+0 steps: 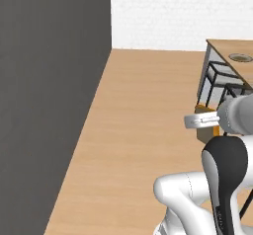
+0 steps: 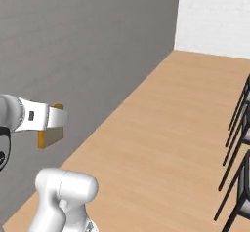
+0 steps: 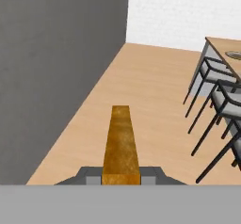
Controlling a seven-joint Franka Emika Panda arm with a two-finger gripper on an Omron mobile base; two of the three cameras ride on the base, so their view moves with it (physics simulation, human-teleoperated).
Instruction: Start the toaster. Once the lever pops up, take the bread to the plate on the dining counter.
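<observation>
Now the bread fills the middle of the hand view, seen edge-on: a narrow golden-brown strip with its long axis running straight out from the tool, pointing ahead along the wood floor toward the white back wall. The tool is pinching the bread, one dark finger tight on each broad face at the near end, so the slice stands on edge between them and sticks out well past the tips.

From the right base view the same slice shows as a tan slab hanging just below the tool's white fingers, carried high over the floor with the dark grey wall behind the bread. From the left base view the bread shows above and below the tool's white fingers, the middle of the slice hidden behind them.

The plate turns up in the left base view, far ahead of the bread to the right, lying flat on the wooden surface, with black chairs tucked under it. The hand view catches that plate's rim at its right edge, well apart from the bread. The right base view shows a row of chairs well right of the bread.
</observation>
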